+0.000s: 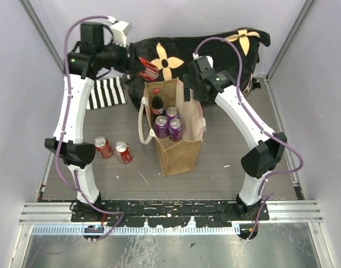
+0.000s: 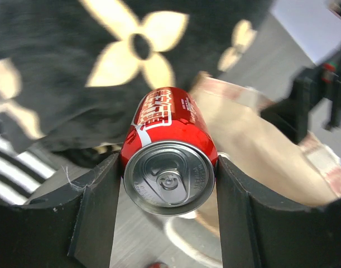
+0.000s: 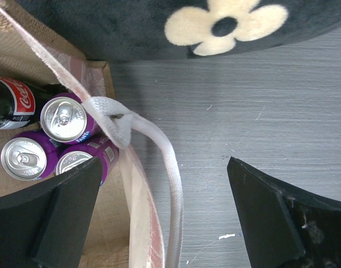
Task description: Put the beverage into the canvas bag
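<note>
The tan canvas bag (image 1: 180, 153) stands open mid-table, holding a cola bottle (image 1: 157, 104) and three purple cans (image 1: 161, 127). My left gripper (image 1: 143, 69) is shut on a red cola can (image 1: 149, 70), held in the air over the black cushion just behind the bag's back left corner. In the left wrist view the can (image 2: 169, 149) sits between my fingers (image 2: 100, 206), with the bag (image 2: 259, 142) ahead to the right. My right gripper (image 1: 191, 88) is open and empty above the bag's right rim. Its jaws straddle the cream handle (image 3: 173, 184) and side panel (image 3: 138, 215).
Two more red cans (image 1: 104, 147) (image 1: 124, 151) lie on the table left of the bag. A big black cushion with tan flowers (image 1: 215, 53) fills the back. A black-and-white striped cloth (image 1: 106, 93) lies at the back left. Walls close in on both sides.
</note>
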{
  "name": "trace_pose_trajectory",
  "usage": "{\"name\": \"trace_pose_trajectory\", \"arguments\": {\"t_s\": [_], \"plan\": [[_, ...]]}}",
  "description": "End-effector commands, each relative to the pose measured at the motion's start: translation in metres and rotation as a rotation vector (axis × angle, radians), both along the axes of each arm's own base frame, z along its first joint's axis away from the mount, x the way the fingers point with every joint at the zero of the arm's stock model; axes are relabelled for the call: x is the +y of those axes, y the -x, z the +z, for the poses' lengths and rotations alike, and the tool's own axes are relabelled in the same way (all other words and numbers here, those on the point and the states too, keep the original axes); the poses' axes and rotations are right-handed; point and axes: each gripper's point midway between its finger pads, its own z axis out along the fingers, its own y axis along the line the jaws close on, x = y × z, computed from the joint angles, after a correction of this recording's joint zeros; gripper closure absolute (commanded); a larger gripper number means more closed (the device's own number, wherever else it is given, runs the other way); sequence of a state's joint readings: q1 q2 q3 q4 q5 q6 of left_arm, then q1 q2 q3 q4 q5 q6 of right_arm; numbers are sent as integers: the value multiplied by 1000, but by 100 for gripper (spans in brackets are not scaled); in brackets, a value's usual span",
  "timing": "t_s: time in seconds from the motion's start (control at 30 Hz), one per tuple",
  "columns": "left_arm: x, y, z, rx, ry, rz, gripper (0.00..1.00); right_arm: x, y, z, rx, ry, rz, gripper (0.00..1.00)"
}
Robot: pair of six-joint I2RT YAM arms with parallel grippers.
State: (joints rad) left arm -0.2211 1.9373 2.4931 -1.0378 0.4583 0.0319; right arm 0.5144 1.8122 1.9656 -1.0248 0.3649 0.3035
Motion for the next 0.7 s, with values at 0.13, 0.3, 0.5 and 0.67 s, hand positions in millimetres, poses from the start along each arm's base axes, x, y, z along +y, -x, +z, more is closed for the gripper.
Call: {"name": "trace_pose_trajectory", "arguments": {"t_s": [0.13,0.3,0.5,0.67], "plan": [[-98,57,9,-75,35,-378,100,-40,7,45,-119,13,-153,0],[-112,75,-38,7,-52,-495,100,-61,17,51,-131,38,-221,0],[-122,100,-93,38,-197,-650,100,-66,21,47,-120,28,-237,0],[-114,116,-128,83,-320,-747,100,-68,24,42,-107,27,-245,0]]}}
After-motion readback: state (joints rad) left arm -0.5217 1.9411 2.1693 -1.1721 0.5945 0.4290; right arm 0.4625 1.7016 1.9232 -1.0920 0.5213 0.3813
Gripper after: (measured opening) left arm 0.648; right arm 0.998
